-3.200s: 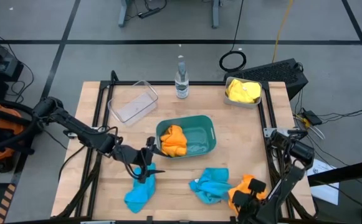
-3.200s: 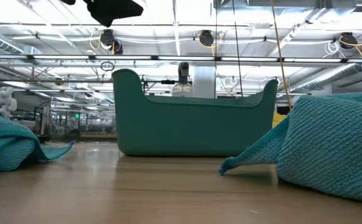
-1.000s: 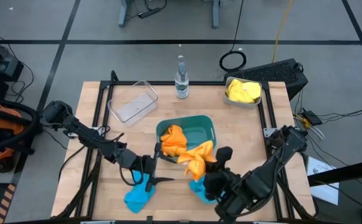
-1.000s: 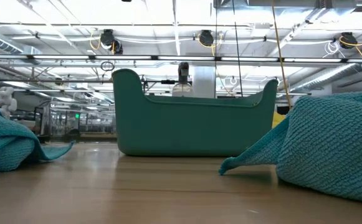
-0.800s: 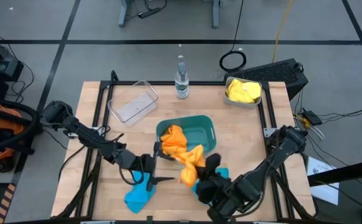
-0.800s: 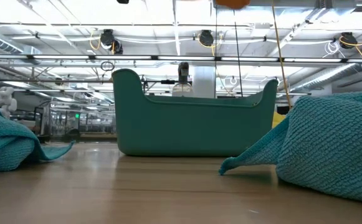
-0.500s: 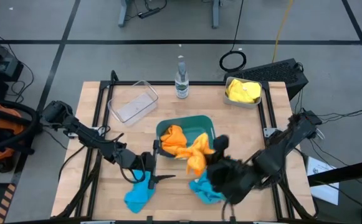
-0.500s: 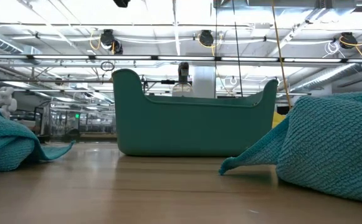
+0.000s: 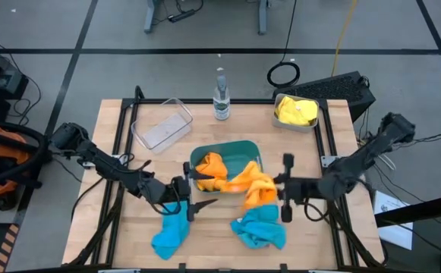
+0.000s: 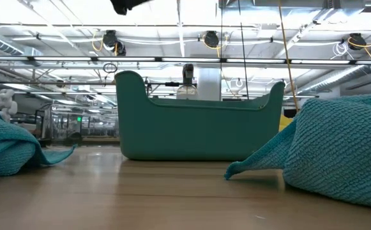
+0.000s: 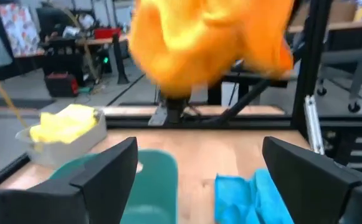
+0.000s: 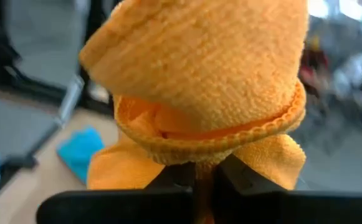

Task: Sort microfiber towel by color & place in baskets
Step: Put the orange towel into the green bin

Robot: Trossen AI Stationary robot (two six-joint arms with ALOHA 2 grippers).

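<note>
Orange towel (image 9: pixel 255 189) number two is hanging from your right gripper (image 9: pixel 275 189), whose fingers are pinched tight on the cloth; it is drooping over the near right edge of the teal basket (image 9: pixel 243 149), just above a blue towel (image 9: pixel 259 227) lying on the table (image 9: pixel 114 125). You are seeing another orange towel (image 9: pixel 209 170) already sitting inside that teal basket, at its left end. Your left gripper (image 9: pixel 193 197) is hovering near the basket's near left corner with its fingers spread wide and holding nothing, right above a second blue towel (image 9: pixel 169 234). Farther back, the clear basket (image 9: pixel 162 123) is standing at the table's rear left, and the pale grey basket (image 9: pixel 282 119) at the rear right is holding a yellow towel (image 9: pixel 296 111). A clear bottle (image 9: pixel 220 95) is standing upright between those two, behind the teal basket. From the low view you are looking at the teal basket's wall flanked by the two blue towels.
</note>
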